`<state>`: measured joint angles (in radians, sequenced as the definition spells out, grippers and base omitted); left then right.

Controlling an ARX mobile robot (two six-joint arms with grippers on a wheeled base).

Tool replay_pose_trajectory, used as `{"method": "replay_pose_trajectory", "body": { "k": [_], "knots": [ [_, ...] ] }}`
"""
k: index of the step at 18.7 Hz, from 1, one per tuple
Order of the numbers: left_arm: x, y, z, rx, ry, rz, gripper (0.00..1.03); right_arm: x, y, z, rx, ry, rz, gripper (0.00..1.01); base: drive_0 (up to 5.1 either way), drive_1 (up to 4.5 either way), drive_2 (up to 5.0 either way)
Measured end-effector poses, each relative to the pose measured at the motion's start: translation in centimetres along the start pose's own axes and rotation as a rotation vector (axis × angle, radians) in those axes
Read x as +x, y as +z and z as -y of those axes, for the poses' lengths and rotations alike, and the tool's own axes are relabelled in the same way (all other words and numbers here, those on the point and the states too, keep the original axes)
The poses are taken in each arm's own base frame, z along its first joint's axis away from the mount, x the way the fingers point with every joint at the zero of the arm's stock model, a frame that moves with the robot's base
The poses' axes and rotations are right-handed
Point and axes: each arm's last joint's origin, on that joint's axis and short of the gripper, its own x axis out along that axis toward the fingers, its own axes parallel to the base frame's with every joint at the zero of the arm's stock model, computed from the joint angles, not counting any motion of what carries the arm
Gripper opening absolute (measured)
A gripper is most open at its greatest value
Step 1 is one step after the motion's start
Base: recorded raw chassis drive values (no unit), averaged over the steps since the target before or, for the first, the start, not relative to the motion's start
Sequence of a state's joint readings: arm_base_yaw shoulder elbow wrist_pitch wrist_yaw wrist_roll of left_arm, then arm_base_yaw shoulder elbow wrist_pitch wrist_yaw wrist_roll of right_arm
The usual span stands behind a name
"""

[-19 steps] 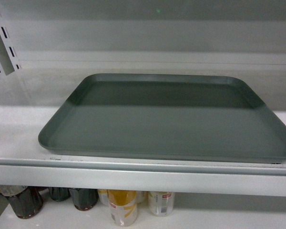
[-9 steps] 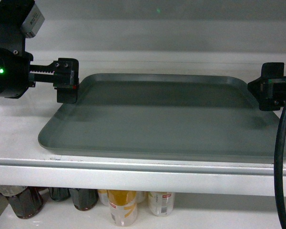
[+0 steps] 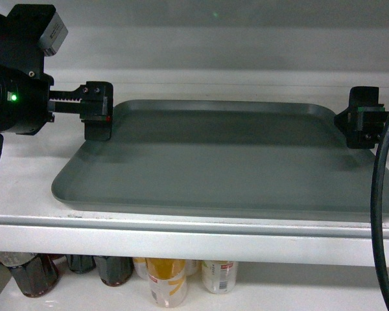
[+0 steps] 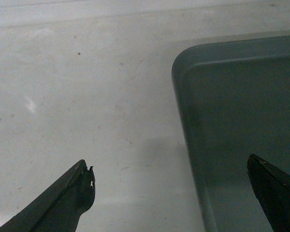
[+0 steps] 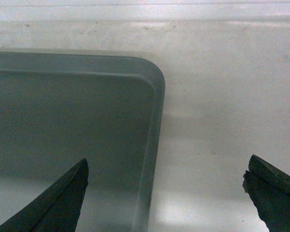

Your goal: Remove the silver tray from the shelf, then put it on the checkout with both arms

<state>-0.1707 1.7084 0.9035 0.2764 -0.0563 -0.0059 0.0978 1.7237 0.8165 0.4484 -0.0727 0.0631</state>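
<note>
The silver tray lies flat on the white shelf, its near edge by the front lip. My left gripper hovers at the tray's far left corner and is open. In the left wrist view the tray has its left rim between the spread fingertips; the gripper holds nothing. My right gripper sits at the far right corner, also open. In the right wrist view the tray's right rim runs between the fingers of the gripper. The checkout is out of view.
Dark bottles and cans stand on the lower shelf under the front lip. A slotted white upright rises at the far left. The shelf's back wall is close behind the tray. A black cable hangs at the right.
A second ago no arm was in view. Both grippers have come in at the tray's far corners; since half a second ago the left has edged right and the right inward.
</note>
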Motion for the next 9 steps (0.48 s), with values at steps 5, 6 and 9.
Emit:
{"method": "replay_pose_trajectory", "body": {
  "k": [5, 6, 9],
  "knots": [
    [0.3, -0.4, 0.6, -0.027, -0.003, 0.007, 0.98, 1.3, -1.1, 0.0, 0.051, -0.02, -0.077, 0.98, 0.0, 0.0, 0.0],
    [0.3, -0.5, 0.8, -0.027, -0.006, 0.009, 0.98, 1.4, -1.3, 0.0, 0.057, -0.024, -0.082, 0.98, 0.0, 0.0, 0.0],
    [0.6, -1.4, 1.5, -0.014, -0.005, 0.0, 0.98, 1.8, -1.4, -0.1, 0.065, -0.033, -0.074, 0.98, 0.0, 0.0, 0.0]
  ]
}}
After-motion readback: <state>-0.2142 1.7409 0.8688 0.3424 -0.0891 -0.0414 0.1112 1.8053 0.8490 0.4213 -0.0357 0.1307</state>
